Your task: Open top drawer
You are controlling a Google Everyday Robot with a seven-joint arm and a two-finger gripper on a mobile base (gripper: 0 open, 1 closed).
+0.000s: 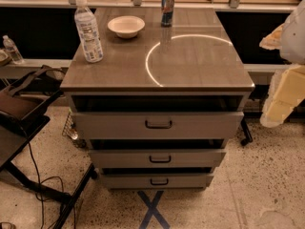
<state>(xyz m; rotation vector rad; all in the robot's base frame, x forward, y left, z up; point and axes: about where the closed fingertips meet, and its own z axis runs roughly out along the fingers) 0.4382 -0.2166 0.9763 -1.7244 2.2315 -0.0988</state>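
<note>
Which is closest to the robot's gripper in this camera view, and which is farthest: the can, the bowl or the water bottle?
The gripper hangs at the right edge, beside the cabinet.
1. The can, back centre of the top.
2. The bowl, back left.
3. The water bottle, far left.

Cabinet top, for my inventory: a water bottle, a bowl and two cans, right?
No: the camera view shows one can, not two, with the water bottle and bowl. The gripper is at the right edge, away from the top drawer.
</note>
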